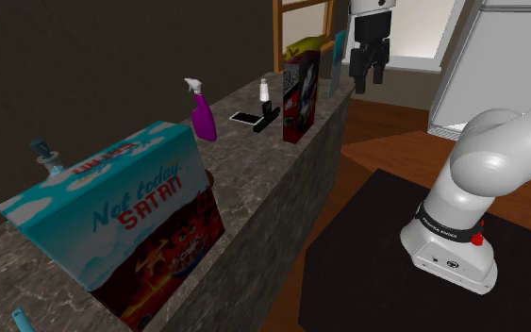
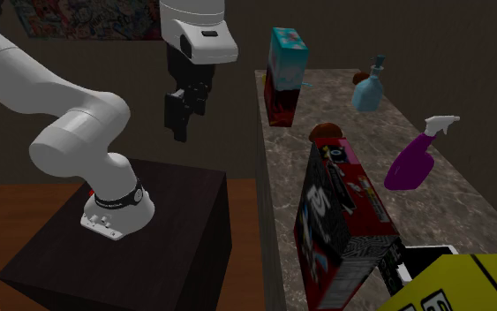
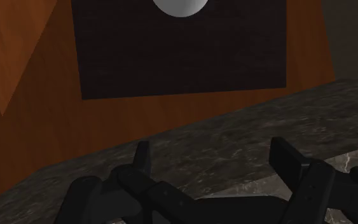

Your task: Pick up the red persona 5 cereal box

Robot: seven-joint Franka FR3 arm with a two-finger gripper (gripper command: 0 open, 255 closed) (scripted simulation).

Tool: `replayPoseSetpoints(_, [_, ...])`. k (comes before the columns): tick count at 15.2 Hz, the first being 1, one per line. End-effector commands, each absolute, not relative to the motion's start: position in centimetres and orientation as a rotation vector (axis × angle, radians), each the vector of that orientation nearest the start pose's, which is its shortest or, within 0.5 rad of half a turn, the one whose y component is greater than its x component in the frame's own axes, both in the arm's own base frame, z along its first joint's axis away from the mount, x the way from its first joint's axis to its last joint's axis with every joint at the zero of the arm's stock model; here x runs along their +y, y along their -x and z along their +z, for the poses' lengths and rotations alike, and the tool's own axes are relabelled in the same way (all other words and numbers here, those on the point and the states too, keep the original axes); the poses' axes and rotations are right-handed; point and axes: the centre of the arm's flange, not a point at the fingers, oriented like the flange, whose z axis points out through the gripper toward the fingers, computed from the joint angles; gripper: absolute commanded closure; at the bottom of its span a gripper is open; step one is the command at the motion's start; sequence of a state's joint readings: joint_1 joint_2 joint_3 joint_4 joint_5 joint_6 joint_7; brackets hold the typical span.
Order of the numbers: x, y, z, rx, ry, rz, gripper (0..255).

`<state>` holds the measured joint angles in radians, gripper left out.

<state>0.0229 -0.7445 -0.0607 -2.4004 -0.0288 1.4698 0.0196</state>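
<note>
Red-and-black cereal box (image 1: 300,94) is the one that matters here. It's standing upright on the dark veined tabletop (image 1: 254,179), close to the edge that faces the arm (image 1: 485,151).

Counting boxes, I get four:
- the red one
- a yellow-green box (image 1: 306,43) just behind the red one
- a teal box beyond the yellow-green one
- a big teal-and-red box (image 1: 122,222), well apart from the red one at the other end

Spray bottles, two:
- a purple one (image 1: 201,115) a few things along from the red box
- a blue one (image 1: 46,158) way past that, by the teal box

There's also one phone (image 1: 247,118) lying flat near the red box, and one small white-capped bottle (image 1: 265,94) between the phone and the red box.

The jaws hang in the air, higher than the red box and off to its stand (image 2: 149,230) side, not touching it or anything else. In the wrist view the two fingers (image 3: 142,158) are spread apart with nothing between them, just the tabletop edge and the wooden floor (image 3: 37,127) below
</note>
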Motion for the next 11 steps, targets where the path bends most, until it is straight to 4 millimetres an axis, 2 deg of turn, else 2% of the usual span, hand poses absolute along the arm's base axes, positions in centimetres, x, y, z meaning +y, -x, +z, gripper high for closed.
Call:
replayPoseSetpoints(1, [-1.9,-30.3,54.9,0.059,3.115,0.292,0])
replayPoseSetpoints(6, [-0.7,-36.0,55.5,0.364,3.103,0.226,0])
replayPoseSetpoints(11, [-0.7,-41.9,56.3,0.665,3.061,0.158,0])
